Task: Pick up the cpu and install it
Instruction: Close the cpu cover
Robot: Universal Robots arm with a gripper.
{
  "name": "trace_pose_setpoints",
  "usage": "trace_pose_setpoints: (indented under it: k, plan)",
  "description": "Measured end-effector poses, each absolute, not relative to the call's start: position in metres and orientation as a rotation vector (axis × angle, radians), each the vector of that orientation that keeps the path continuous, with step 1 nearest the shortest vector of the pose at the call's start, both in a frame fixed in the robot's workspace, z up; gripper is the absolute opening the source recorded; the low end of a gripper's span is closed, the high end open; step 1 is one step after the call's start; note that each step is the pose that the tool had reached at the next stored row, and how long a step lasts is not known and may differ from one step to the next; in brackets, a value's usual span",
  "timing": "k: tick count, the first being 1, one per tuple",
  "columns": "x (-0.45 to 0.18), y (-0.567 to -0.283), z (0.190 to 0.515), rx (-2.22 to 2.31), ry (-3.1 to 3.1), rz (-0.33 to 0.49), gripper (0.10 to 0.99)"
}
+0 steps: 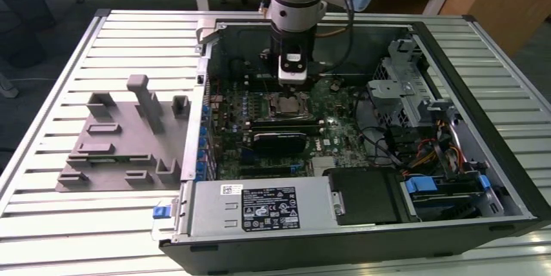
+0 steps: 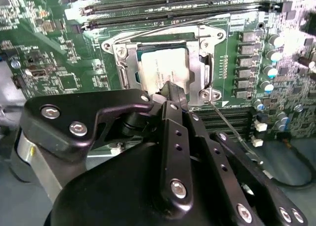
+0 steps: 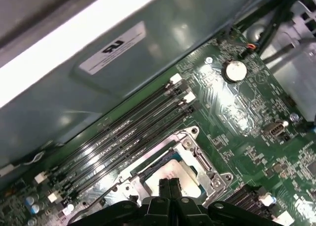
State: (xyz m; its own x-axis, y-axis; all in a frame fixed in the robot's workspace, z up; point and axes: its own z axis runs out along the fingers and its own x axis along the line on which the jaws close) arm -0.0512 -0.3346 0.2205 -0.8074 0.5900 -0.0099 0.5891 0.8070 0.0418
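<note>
Case [image 1: 482,128] lies on its side on the bench [image 1: 51,224] with the open side up. My read is that this puts the motherboard [image 2: 49,63] flat and facing up, so the arm can come straight down onto it. The grey fixture [image 1: 120,147] sits on the bench just beside the case, on the exterior view's left. It looks like a parts holder kept within reach, and I see no chip in it.

The cpu [image 2: 160,70] is inside the socket [image 1: 288,105], silver top up and flat, with the metal frame around it. It looks square to the frame, so placement seems done. A thin wire lever [image 2: 232,127] runs out from a frame corner, and I can't tell whether it is latched. The memory slots [image 3: 128,132] run alongside the socket, close to it.

Tool [image 2: 174,91] points down into the case, directly over the socket. In both wrist views the fingers are pressed together with no gap showing between them and nothing pinched. The tips sit at the near edge of the cpu's top — touching or just above, I can't say which. A closed tip held there reads like a press or nudge to seat the chip, not a grasp — that's my judgement.
</note>
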Motion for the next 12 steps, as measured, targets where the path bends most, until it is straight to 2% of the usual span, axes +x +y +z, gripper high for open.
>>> trace_pose_setpoints:
  k: [12]
  plan:
    - [-0.0512, -0.3346, 0.2191, 0.727, 3.035, 0.056, 0.106]
